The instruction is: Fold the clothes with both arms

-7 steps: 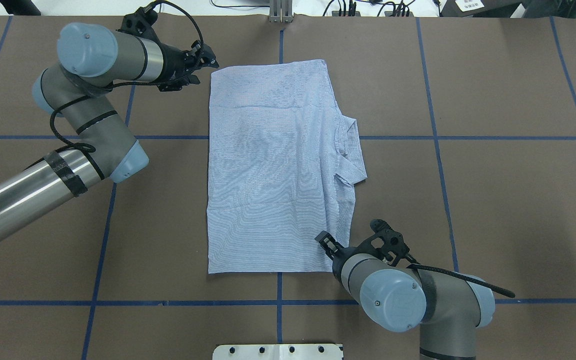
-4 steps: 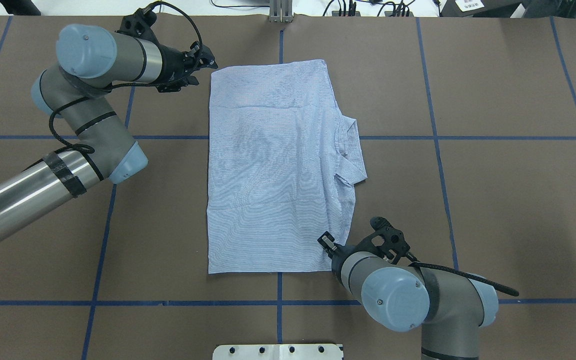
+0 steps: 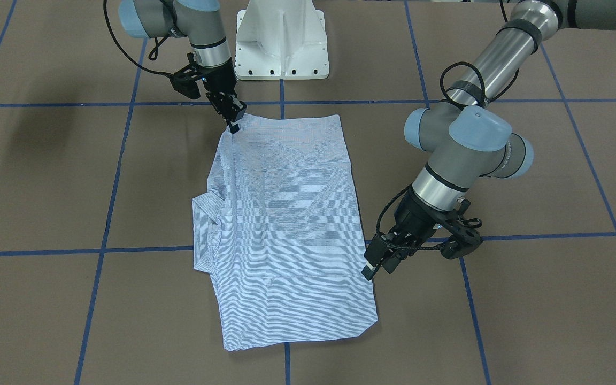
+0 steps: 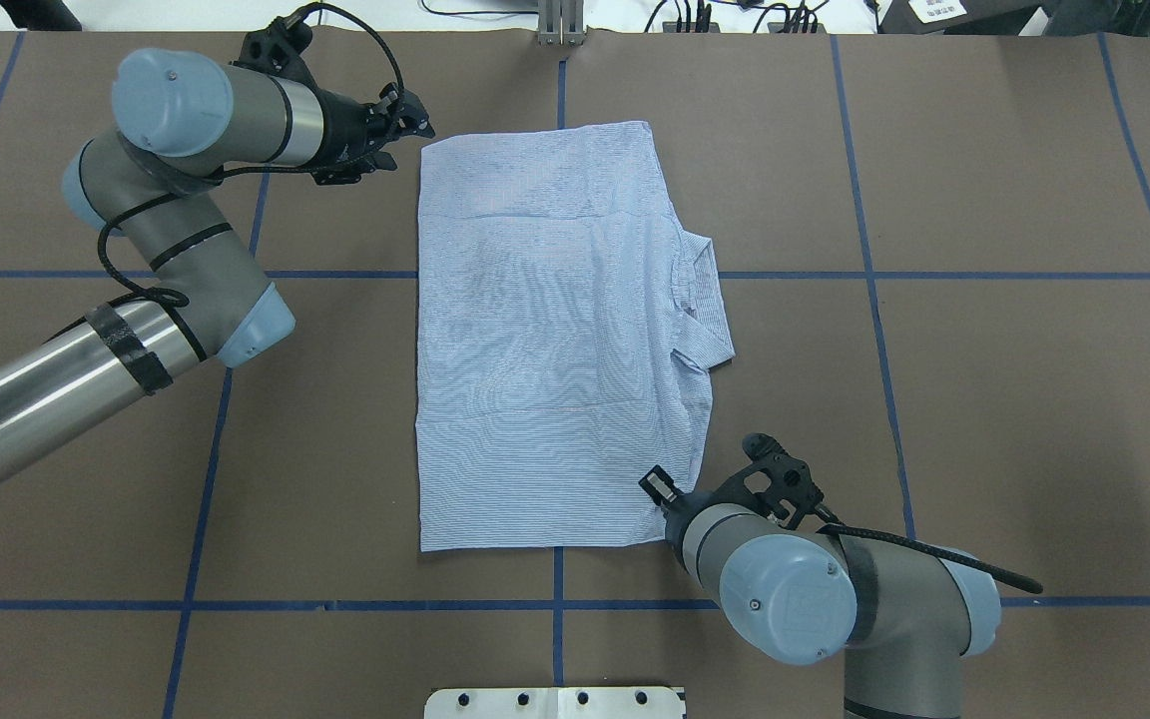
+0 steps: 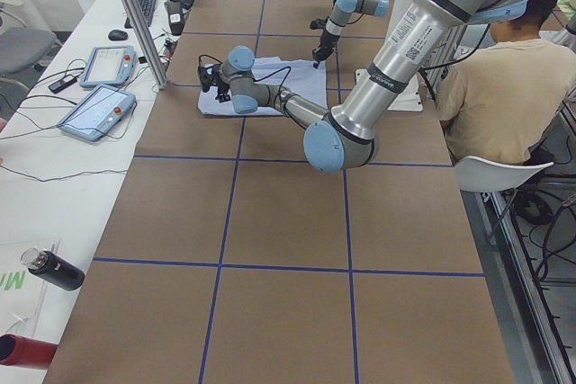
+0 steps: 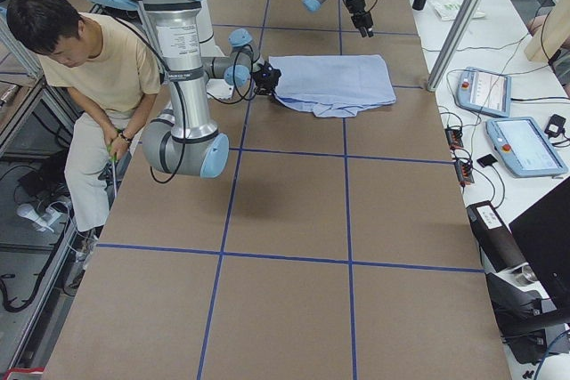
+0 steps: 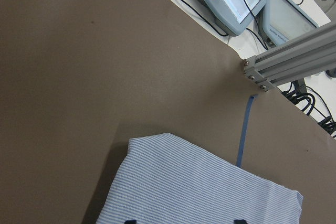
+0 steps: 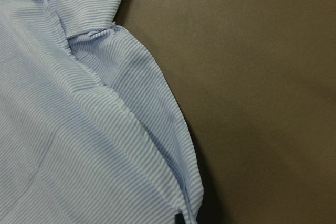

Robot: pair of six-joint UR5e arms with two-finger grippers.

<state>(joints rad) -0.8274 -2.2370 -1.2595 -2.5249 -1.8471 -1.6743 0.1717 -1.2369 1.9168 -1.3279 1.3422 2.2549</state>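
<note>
No text, brand or number was legible in any view. A white sticker (image 5: pixel 417 31) on the right arm carried dark print too small to read, as did a white label (image 4: pixel 937 10) beyond the far edge of the table (image 4: pixel 984 350). A white sheet (image 5: pixel 22 312) in the exterior left view bore a green mark, seemingly an "M", cut off by the frame edge.

Bright, even light falls from above on the brown surface (image 4: pixel 984 399), with small soft shadows beside the shirt (image 4: pixel 555 350) (its thin stripes make wavy patterns from overhead), a shine on the left arm (image 4: pixel 26 394), and sharp pictures.
</note>
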